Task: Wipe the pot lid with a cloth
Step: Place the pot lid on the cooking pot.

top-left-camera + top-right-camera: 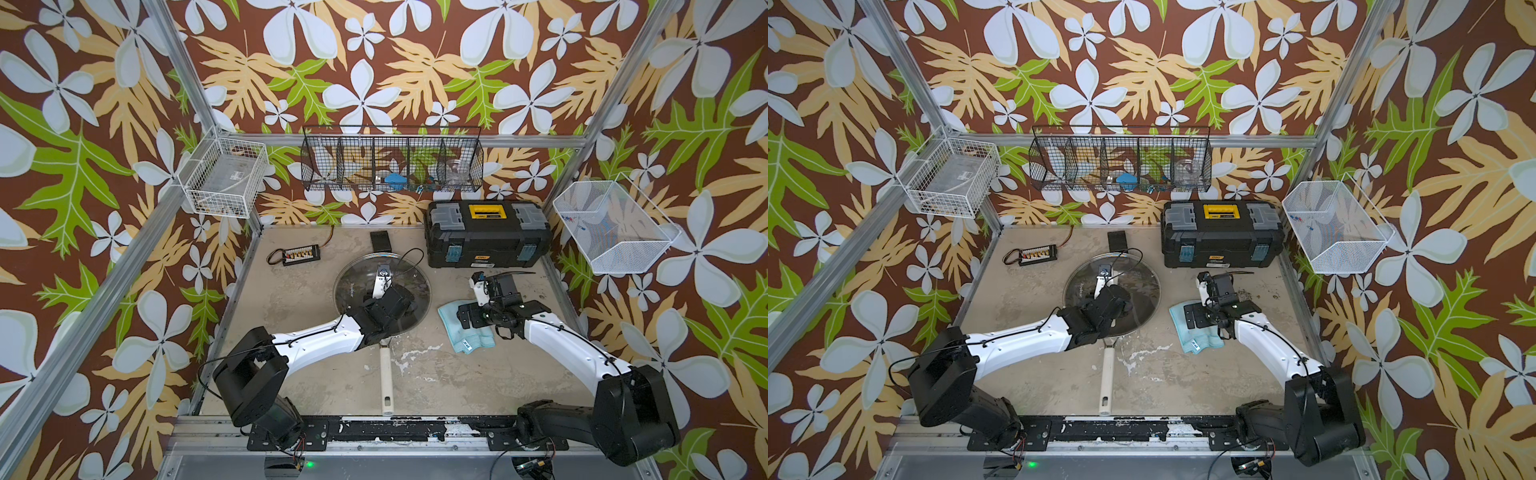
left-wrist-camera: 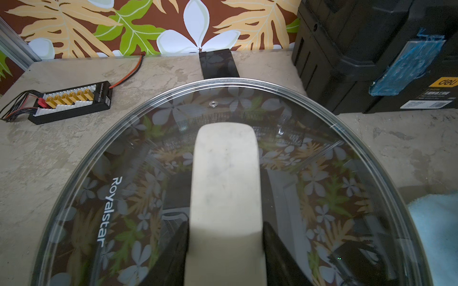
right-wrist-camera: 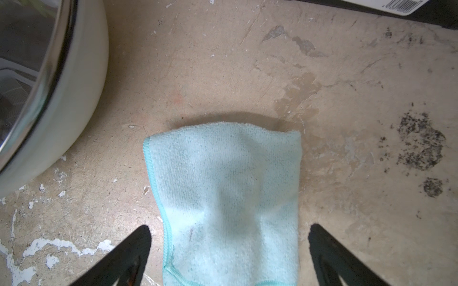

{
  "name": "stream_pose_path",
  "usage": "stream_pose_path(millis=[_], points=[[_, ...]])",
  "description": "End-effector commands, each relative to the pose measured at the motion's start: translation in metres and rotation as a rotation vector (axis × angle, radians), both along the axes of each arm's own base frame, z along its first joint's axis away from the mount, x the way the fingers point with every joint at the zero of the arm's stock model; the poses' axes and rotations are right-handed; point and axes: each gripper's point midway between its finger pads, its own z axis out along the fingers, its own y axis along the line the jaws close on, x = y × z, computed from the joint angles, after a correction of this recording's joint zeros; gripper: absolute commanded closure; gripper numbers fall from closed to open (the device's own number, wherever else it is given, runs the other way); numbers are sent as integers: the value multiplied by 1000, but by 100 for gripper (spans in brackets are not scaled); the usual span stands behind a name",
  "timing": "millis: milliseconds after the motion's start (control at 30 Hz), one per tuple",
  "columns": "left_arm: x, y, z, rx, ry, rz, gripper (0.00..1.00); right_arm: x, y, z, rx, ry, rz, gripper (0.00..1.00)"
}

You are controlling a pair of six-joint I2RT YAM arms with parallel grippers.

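Right of frame centre, the cloth (image 1: 473, 341) is straddled lengthwise by the wide-spread right gripper (image 3: 229, 227); the pot lid (image 2: 322, 173) is clamped by the left gripper (image 2: 224, 222).

You have a black toolbox (image 1: 487, 232) with a yellow latch, right of centre in a top view. The connector board (image 1: 301, 254) with its leads lies left of centre. A small black block (image 1: 380, 241) lies between them. The pan (image 1: 386, 382) points its cream handle at the bottom edge. Hung above: white basket (image 1: 226, 183) at left, black rack (image 1: 392, 164) in the middle, mesh basket (image 1: 615, 228) at right.
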Motion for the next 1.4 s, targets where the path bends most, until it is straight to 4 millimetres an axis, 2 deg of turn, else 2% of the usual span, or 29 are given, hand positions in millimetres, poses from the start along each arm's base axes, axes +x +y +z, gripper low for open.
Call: stream_pose_path(millis=[0, 433, 867, 1367], points=[[14, 0, 33, -65, -134, 66, 100, -1, 0, -1, -3, 4, 8, 0], [17, -8, 30, -73, -131, 44, 100, 0, 1, -3, -5, 11, 13, 0], [15, -6, 22, -73, -114, 52, 100, 1, 2, -1, -4, 6, 17, 0], [9, 9, 11, -55, -106, 95, 100, 1, 2, -1, -2, 5, 18, 0]])
